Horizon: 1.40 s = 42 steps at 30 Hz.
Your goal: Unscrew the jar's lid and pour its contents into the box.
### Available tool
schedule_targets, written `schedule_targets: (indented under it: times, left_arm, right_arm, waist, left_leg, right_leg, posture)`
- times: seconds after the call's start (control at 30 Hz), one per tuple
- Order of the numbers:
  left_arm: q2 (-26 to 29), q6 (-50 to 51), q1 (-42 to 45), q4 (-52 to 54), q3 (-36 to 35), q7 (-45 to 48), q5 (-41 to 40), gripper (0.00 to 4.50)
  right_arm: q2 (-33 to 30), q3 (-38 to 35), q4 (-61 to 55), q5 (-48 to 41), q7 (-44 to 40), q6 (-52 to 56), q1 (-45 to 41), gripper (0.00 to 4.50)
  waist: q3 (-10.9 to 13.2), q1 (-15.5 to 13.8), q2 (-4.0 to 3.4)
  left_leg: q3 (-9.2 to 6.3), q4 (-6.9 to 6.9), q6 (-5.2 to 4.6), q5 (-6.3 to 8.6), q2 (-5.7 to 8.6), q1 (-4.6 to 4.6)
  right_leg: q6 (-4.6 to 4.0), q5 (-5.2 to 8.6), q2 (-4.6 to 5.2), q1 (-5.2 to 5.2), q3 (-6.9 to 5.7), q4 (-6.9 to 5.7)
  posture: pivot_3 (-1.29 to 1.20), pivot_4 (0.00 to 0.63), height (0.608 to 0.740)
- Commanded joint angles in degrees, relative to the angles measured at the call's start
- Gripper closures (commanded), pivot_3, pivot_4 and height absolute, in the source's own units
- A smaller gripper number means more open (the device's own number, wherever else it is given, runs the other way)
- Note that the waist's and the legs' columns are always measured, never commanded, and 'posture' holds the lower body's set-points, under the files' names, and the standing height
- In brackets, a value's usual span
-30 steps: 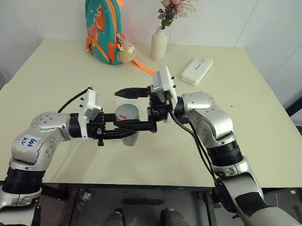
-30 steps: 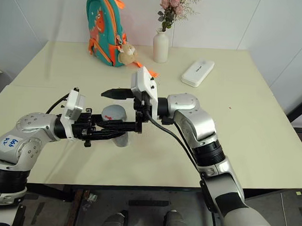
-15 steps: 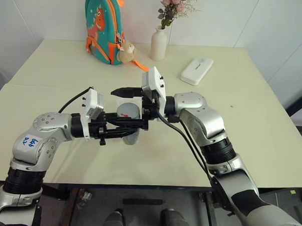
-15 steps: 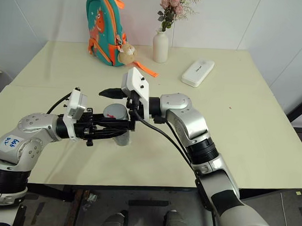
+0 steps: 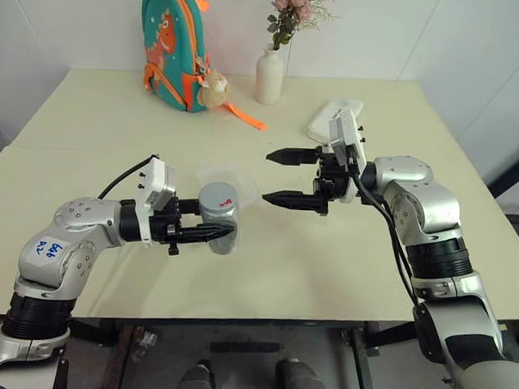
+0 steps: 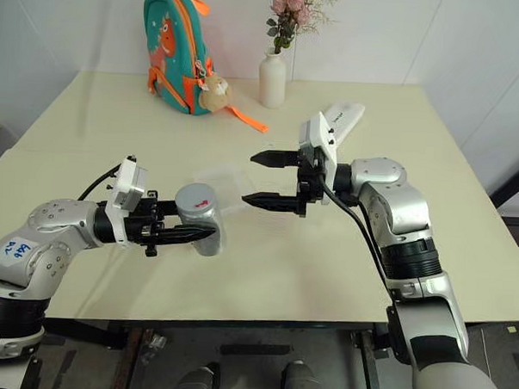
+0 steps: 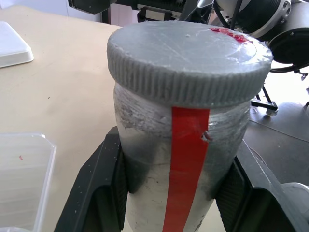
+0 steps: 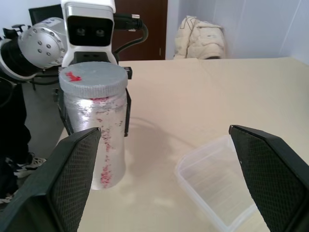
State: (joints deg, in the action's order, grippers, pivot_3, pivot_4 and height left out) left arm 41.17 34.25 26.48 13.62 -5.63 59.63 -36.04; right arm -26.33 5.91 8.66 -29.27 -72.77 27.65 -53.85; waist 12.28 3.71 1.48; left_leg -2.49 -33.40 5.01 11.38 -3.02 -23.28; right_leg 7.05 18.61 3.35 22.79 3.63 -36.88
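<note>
The jar is held upright just above the table, and my left gripper is shut on its clear body from both sides. Its grey lid sits on top, with a red mark across it. In the left wrist view a red strip runs down the jar between the black fingers. I cannot make out the contents through the frosted wall. My right gripper hangs open to the right of the jar, pointing at it and touching nothing. The clear box lies on the table just behind the jar.
A teal backpack with a small plush toy and a white vase of flowers stand at the back of the table. A white flat case lies at the back right, partly behind my right wrist.
My right gripper, which stood open around the lid, has pulled away to the right. The lid is still on the jar. The left gripper and jar have stayed put.
</note>
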Motion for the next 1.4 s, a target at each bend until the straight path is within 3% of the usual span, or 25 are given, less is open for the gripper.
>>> schedule_targets:
  times: [0.03,0.13,0.33,0.77,0.97,1.23,1.4]
  left_arm:
    - [0.6,-0.9,0.7,1.8,-1.0,0.4,-0.8,2.58]
    - [0.6,-1.0,0.8,1.6,-1.0,0.5,-0.7,2.58]
    - [0.3,-0.8,1.0,1.6,-0.6,0.2,-0.7,2.58]
    - [0.0,-1.0,1.7,1.4,-0.1,0.3,-0.6,2.58]
    - [0.0,-1.2,1.9,1.1,-0.1,0.1,-0.6,2.58]
    - [0.5,-1.4,1.1,1.1,-0.8,0.1,-0.8,2.58]
    - [0.8,-1.2,0.8,1.2,-1.2,0.3,-0.5,2.58]
  right_arm:
    - [1.6,-0.6,-7.2,-5.0,0.0,4.4,-0.4,0.03]
    - [5.1,0.1,-10.6,-6.7,3.6,7.2,-0.5,0.03]
    - [10.0,5.0,-11.6,-1.2,8.9,4.9,-0.2,0.03]
    - [15.7,5.2,-2.2,5.2,14.1,-2.3,-5.3,0.03]
    - [12.7,4.1,-0.8,5.8,12.5,-3.2,-4.9,0.03]
    - [1.7,-0.9,1.4,3.2,5.9,-4.3,-2.0,0.03]
    - [-0.7,-2.6,1.2,1.2,3.2,-2.2,-1.8,0.03]
  waist:
    - [0.0,-0.1,0.00]
    - [0.0,-0.3,0.00]
    - [0.0,-0.6,0.00]
    - [0.0,-0.5,0.00]
    - [0.0,-0.5,0.00]
    - [0.0,-0.8,0.02]
    - [0.0,-0.1,-0.01]
  left_leg:
    - [0.00,0.00,0.00,0.00,0.00,0.00]
    - [0.00,-0.01,0.00,0.00,0.00,-0.01]
    - [-0.01,-0.08,0.00,0.00,0.02,-0.04]
    - [-0.02,-0.06,0.01,0.00,0.01,-0.04]
    - [-0.02,-0.02,0.01,0.00,0.01,-0.05]
    - [-0.02,-0.05,0.01,0.00,0.03,-0.06]
    - [0.01,-0.02,-0.02,0.02,0.01,-0.06]
  right_leg:
    - [0.00,0.00,0.01,0.00,0.00,0.01]
    - [0.00,0.00,0.01,0.00,0.00,0.02]
    - [0.00,0.00,0.02,0.00,0.00,0.01]
    - [0.00,0.00,0.01,0.01,0.00,0.01]
    - [0.00,0.00,0.00,0.01,-0.01,0.02]
    - [0.00,0.00,0.02,0.00,-0.01,0.03]
    - [0.00,0.00,0.01,0.01,0.01,0.09]
  posture:
    - [0.00,0.150,0.740]
    - [0.00,0.150,0.740]
    - [0.00,0.150,0.740]
    - [0.00,0.150,0.740]
    - [0.00,0.150,0.740]
    - [0.00,0.150,0.740]
    - [0.00,0.150,0.740]
